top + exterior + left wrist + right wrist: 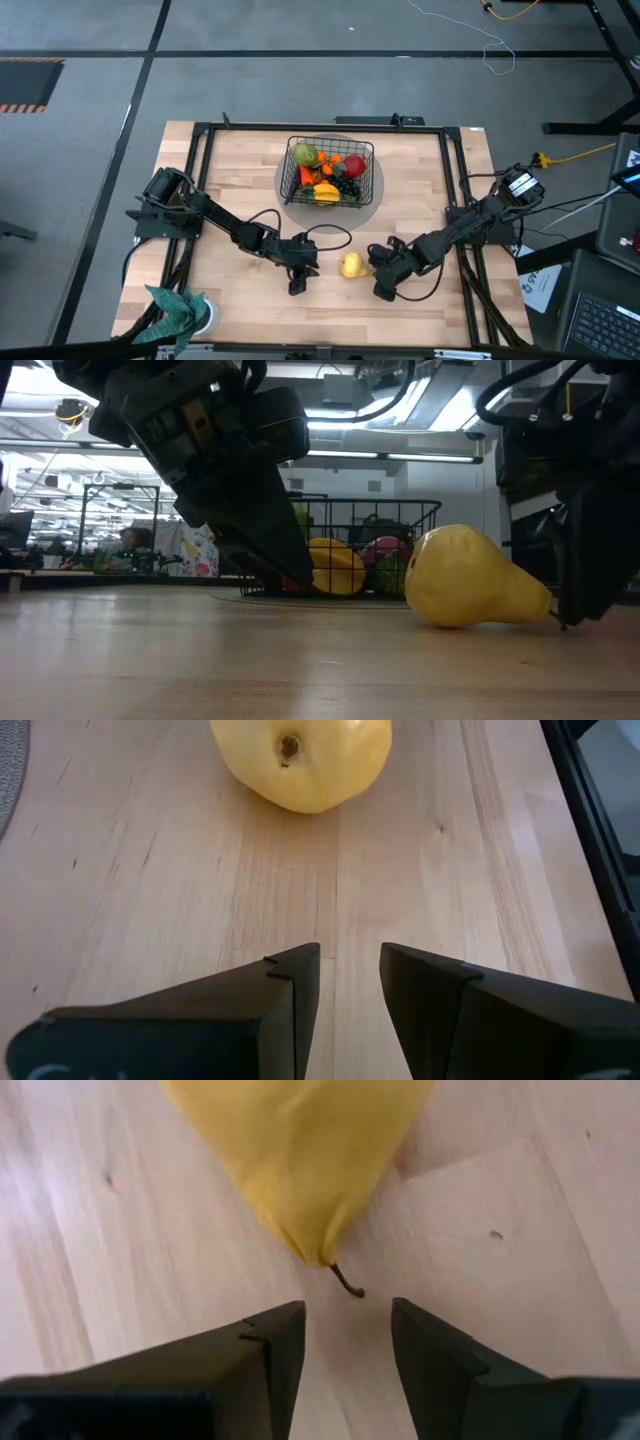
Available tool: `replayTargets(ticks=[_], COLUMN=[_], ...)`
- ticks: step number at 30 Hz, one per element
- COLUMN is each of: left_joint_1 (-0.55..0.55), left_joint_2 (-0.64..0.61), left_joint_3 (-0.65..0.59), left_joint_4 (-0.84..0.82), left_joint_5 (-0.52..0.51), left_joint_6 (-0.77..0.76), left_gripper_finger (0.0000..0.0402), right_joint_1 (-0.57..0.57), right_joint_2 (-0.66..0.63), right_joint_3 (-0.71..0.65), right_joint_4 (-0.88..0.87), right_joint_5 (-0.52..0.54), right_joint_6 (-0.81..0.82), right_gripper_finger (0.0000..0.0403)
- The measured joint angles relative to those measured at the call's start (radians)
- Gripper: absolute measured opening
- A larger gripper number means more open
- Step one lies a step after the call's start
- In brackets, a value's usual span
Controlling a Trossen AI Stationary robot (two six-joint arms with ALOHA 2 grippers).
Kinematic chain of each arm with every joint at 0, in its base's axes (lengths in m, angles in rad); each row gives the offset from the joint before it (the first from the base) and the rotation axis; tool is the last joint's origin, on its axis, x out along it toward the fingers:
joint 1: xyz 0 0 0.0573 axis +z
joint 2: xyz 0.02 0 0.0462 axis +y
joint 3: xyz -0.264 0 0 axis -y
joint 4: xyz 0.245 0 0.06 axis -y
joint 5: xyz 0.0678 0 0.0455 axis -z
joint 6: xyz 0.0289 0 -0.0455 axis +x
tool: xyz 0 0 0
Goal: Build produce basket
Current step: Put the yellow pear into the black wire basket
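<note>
A: Where's the smooth yellow toy pear [351, 265]?

B: On the table between both grippers, outside the black wire-mesh basket [330, 172]. Right gripper [383, 291] and left gripper [297, 287] both slightly apart, empty. Looks light, hard, slippery, so I'd grab the fat belly.

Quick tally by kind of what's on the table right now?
Wire basket, holding produce: 1
Yellow pear, loose on the wood: 1
Teal leafy plant, near the table's front left corner: 1
Robot arms, each end effector near the pear: 2 (left, right)
Total: 5
</note>
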Motion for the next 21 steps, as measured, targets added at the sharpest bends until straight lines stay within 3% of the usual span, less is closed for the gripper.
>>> replayTargets(ticks=[10,21], left_joint_1=[0.0,0.0], left_joint_2=[0.0,0.0], left_joint_3=[0.0,0.0], left_joint_4=[0.0,0.0], left_joint_5=[-0.002,-0.003], left_joint_6=[0.0,0.0], left_gripper_finger=[0.0096,0.0096], right_joint_1=[-0.001,-0.001], right_joint_2=[0.0,0.02], right_joint_3=[0.0,0.0], right_joint_4=[0.008,0.079], right_joint_5=[0.07,0.072], right_joint_6=[-0.035,-0.098], right_gripper_finger=[0.0139,0.0139])
